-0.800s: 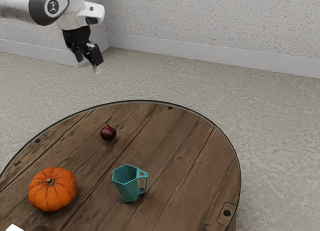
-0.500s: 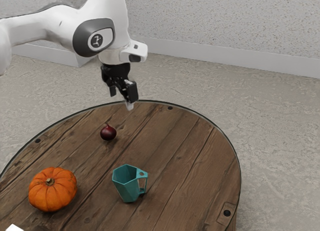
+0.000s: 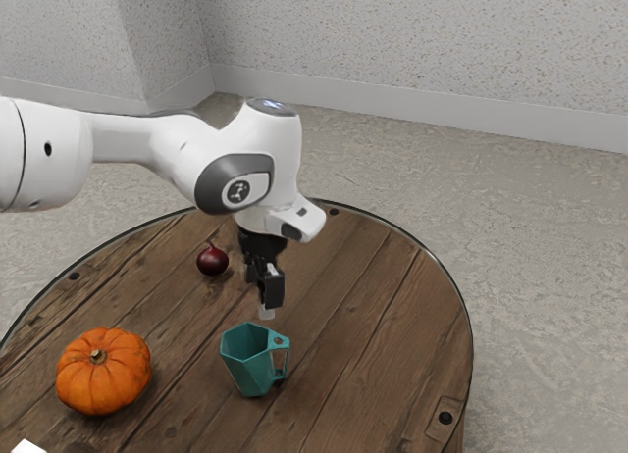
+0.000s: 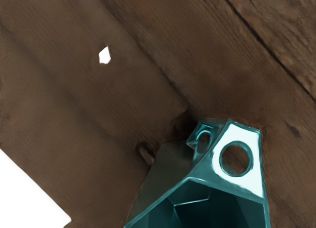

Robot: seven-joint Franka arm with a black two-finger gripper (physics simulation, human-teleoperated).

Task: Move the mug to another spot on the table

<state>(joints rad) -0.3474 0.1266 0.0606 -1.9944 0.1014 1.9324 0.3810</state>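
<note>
Clock bearings below are read on the exterior view, with 12 o'clock pointing up toward the far wall. The teal faceted mug (image 3: 253, 360) stands upright on the round wooden table (image 3: 373, 306), in the near half of the tabletop, with its open mouth up and its handle (image 3: 282, 353) pointing to 3 o'clock. The arm (image 3: 147, 159) enters from the exterior view's left and bends down over the table. The black gripper (image 3: 266, 316) points straight down at 12 o'clock from the mug, with its tips just above the far rim and apart from it. The gripper is seen edge-on, so it cannot be told whether it is spread or closed (nothing is seen held in it). In the wrist view, the mug (image 4: 212, 188) lies directly under the hand, with its hollow interior visible and its handle (image 4: 236, 159) showing a round hole; dark plank boards (image 4: 98, 114) surround it. A dark red onion (image 3: 212, 260) rests on the table at 11 o'clock from the mug, near the gripper but not touching it. An orange pumpkin (image 3: 103, 370) sits at 9 o'clock from the mug, well apart from it and near the table's edge. A small white object (image 3: 25, 446) shows at 8 o'clock from the pumpkin, at the corner of the view, and cannot be identified. The mug touches neither the onion nor the pumpkin.
</note>
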